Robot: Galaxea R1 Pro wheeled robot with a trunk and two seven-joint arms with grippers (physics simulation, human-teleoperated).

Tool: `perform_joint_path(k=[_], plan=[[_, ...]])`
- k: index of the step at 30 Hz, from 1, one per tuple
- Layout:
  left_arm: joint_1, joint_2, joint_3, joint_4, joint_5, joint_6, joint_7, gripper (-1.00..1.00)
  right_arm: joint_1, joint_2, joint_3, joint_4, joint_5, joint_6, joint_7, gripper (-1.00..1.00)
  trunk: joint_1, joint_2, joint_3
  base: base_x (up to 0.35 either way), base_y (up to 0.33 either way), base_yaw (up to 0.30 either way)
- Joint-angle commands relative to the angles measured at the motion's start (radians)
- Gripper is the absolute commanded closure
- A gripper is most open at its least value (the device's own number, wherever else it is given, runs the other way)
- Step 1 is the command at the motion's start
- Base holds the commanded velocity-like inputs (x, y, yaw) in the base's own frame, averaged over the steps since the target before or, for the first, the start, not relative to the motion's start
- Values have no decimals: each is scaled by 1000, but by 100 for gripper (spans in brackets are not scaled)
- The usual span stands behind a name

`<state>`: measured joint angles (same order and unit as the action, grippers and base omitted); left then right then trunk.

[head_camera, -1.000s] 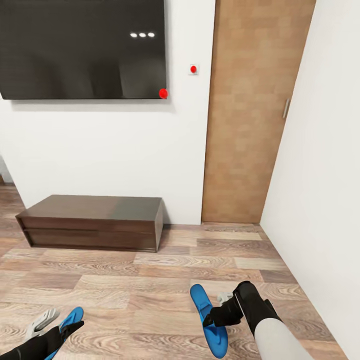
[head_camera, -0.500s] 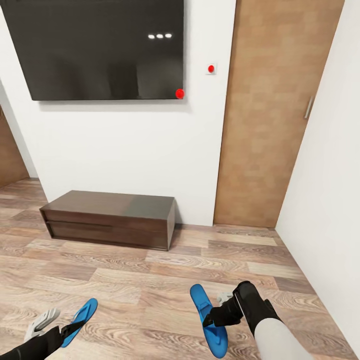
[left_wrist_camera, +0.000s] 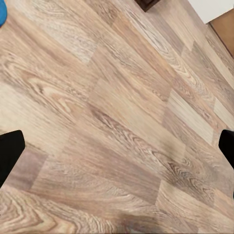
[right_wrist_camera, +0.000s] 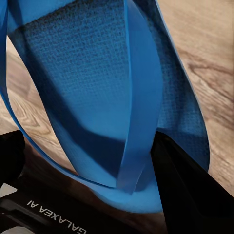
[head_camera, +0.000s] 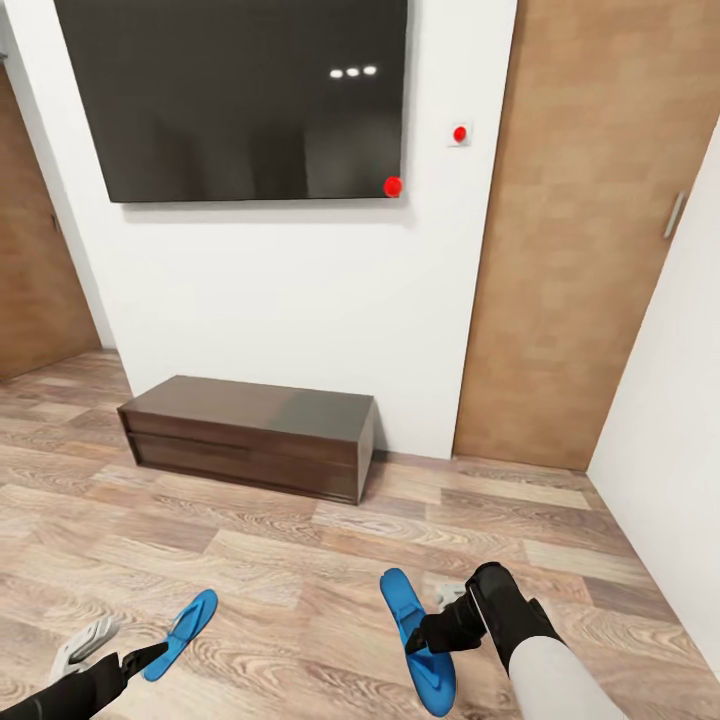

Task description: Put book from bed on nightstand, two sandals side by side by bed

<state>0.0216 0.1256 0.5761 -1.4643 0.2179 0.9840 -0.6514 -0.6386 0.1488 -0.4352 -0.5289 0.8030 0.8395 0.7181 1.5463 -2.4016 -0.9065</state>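
Blue sandal (right_wrist_camera: 97, 92) clamped in right end effector (right_wrist_camera: 83, 195) marked "GALAXEA AI"; left end effector (left_wrist_camera: 117, 146) agape.

Two bright blue sandals (head_camera: 416, 640) (head_camera: 183, 620) are standing out against the brown wood-grain plank floor (head_camera: 300, 540), their straps the same blue. Above the glossy dark-brown sideboard (head_camera: 250, 435), the black screen (head_camera: 240, 100) is showing a red dot on the white wall (head_camera: 300, 290), beside a light-brown wooden door (head_camera: 580, 230).

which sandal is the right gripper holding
The larger-looking sandal in the head view's lower middle; the right gripper is clamped on it. The other sandal is lower left, by the left gripper.
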Motion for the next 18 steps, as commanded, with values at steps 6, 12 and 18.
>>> perform_joint_path(k=[6,12,18], plan=[[0,0,2,-1,1,5,-2,-100,0,1,-8,-2,9,4,9,100,0,0,-1,93,-58,182],[0,0,2,0,1,4,-2,-100,-1,1,-8,-2,9,4,8,100,0,0,-1,99,-76,180],[0,0,2,1,1,4,-2,-100,-1,1,-8,-2,9,4,9,100,0,0,-1,102,-81,179]])
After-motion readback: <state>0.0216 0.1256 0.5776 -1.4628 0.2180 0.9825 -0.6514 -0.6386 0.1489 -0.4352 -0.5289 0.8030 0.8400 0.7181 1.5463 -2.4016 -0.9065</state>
